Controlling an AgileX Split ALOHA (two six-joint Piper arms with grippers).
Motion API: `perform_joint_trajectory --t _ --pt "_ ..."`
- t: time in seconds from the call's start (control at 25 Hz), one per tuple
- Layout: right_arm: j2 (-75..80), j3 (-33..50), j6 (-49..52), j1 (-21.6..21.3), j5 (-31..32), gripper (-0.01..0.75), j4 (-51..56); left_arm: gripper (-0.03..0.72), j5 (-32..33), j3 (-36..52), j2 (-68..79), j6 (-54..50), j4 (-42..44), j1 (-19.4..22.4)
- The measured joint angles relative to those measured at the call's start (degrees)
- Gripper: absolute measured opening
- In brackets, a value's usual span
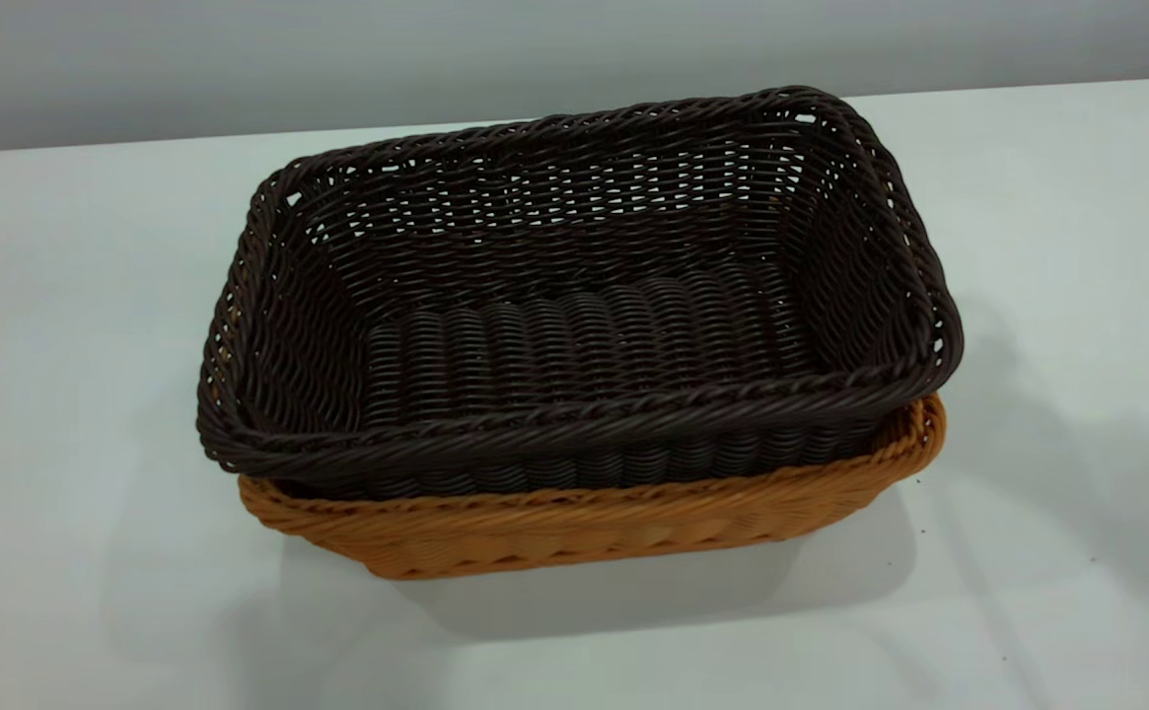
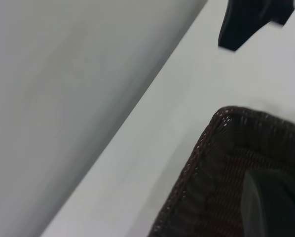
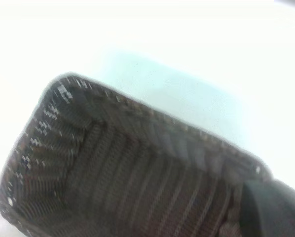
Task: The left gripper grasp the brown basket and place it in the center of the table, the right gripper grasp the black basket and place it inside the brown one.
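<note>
The black basket [image 1: 574, 296] is sitting nested inside the brown basket [image 1: 584, 528] near the middle of the table [image 1: 81, 414], its braided rim riding above the tan one and skewed slightly. Neither arm is showing in the exterior view; dark shapes at the wrist views' edges are probably finger parts, so I cannot tell whether either gripper is open or closed. Finishing well means retreating straight upward, avoiding snagging the open wicker weave, which would drag both light baskets.

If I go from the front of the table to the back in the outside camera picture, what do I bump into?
Bare white table → brown basket → black basket sitting inside it → more table → grey wall.
</note>
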Motion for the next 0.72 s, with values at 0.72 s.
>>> perform_joint_trajectory --t 0.72 --pt "-39.29 25.14 8.50 12.65 -13.78 0.005 -18.40 -0.001 -0.35 25.26 -22.85 -13.80 0.70 0.00"
